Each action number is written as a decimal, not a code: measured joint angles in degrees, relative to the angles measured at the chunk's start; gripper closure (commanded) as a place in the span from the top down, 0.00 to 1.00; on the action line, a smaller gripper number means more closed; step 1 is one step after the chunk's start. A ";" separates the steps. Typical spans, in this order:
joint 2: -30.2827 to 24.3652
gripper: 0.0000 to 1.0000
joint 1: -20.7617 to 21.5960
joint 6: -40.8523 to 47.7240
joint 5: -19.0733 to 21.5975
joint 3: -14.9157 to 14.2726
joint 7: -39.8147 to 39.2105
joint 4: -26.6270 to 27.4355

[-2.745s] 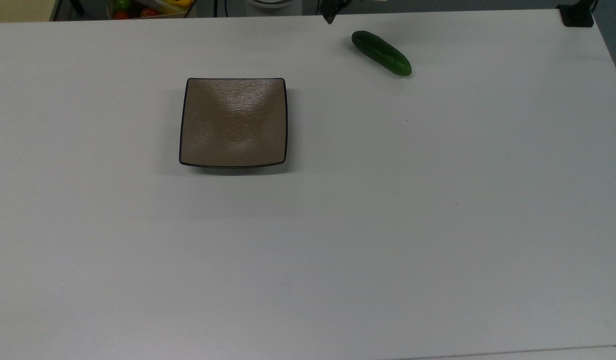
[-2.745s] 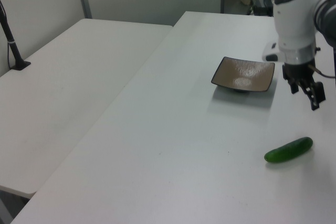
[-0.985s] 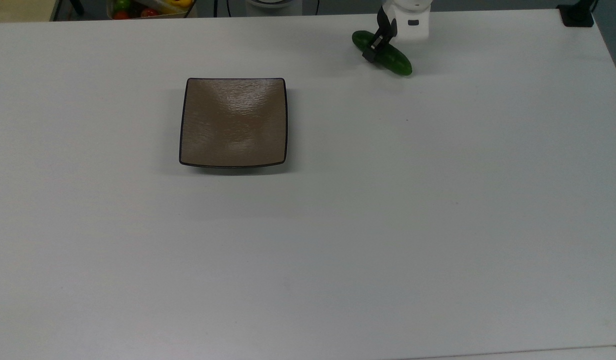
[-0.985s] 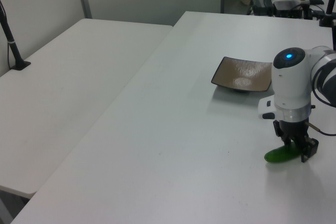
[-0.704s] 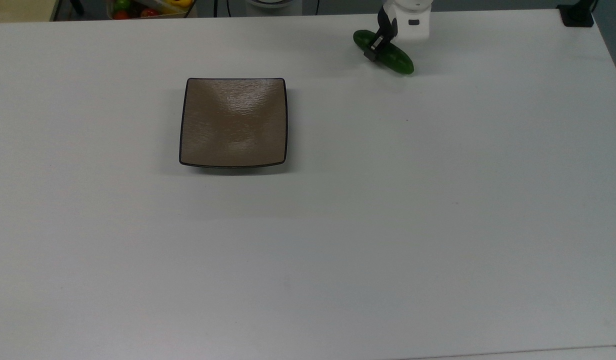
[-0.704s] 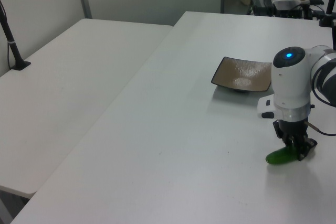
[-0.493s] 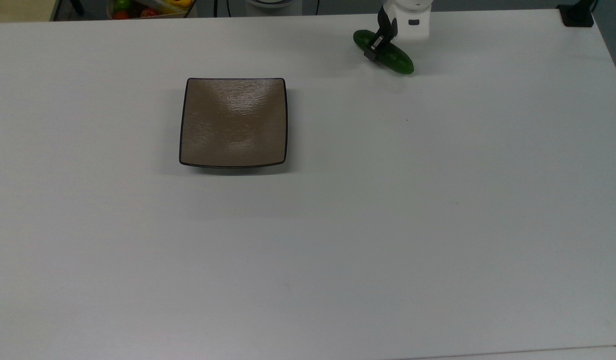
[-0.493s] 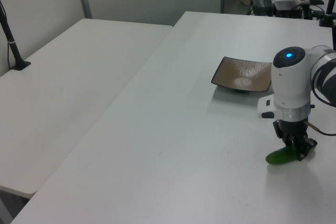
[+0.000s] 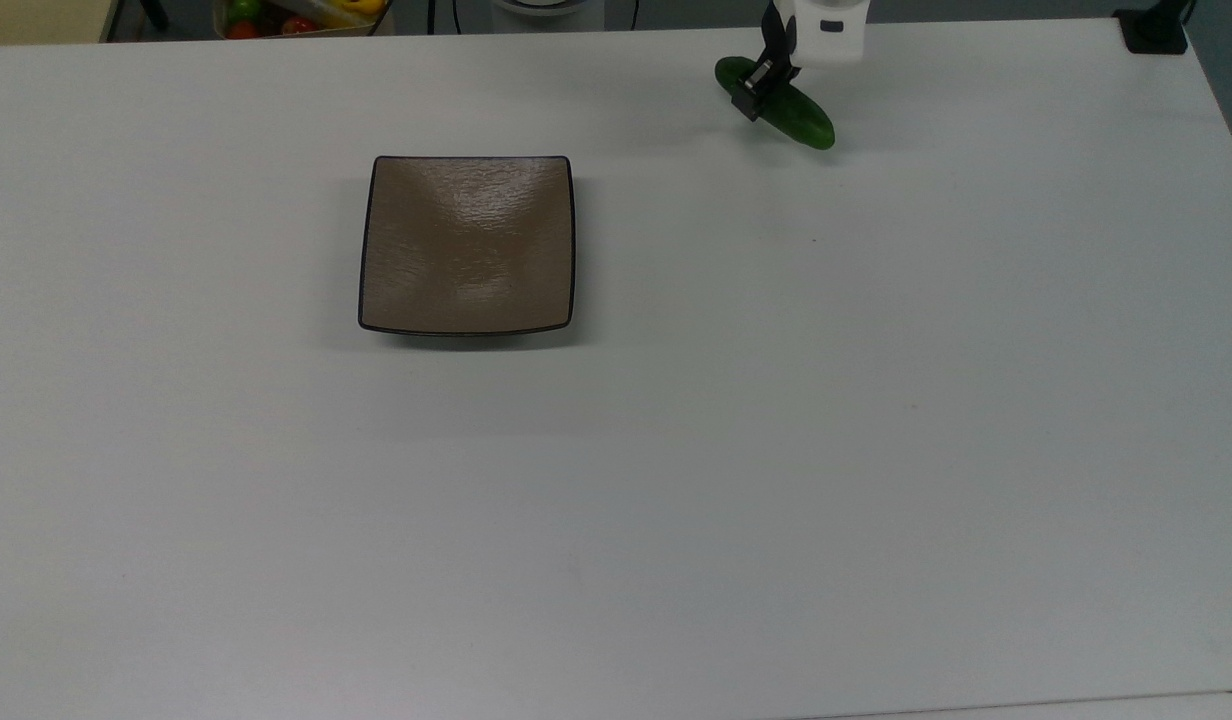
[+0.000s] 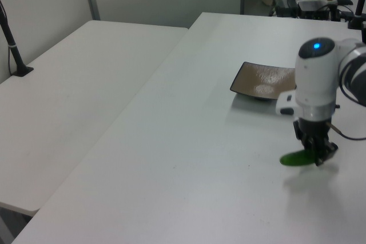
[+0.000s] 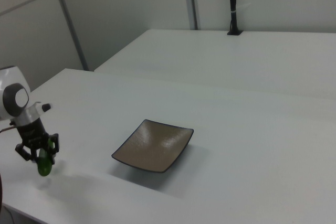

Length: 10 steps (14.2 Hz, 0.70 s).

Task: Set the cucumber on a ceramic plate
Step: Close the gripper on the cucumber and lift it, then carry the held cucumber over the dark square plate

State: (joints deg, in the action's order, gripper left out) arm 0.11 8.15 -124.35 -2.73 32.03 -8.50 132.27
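Near the top view's far edge, the gripper [image 9: 759,88] was clamped across the cucumber [image 9: 788,112], holding it just off the table [image 9: 676,450]; the left view showed a shadow under it. Ceramic plate [image 9: 466,243] sat empty, well apart toward the top view's left. Cucumber looked stiff, light and glossy, so probably slippery and prone to pivot. Grip sat near the middle, slightly toward one end; a hold closer to the centre would likely balance better. Plate looked fragile, so a gentle set-down seemed wise.
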 measured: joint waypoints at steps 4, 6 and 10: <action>-2.15 0.39 -1.58 1.16 0.00 -4.75 0.21 -2.65; -2.43 0.39 -2.01 2.92 0.00 -9.00 0.18 -5.66; -2.49 0.39 -2.09 3.89 0.00 -14.42 0.18 -9.15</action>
State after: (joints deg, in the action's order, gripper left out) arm -2.38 6.06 -120.46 -2.73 17.61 -8.32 123.12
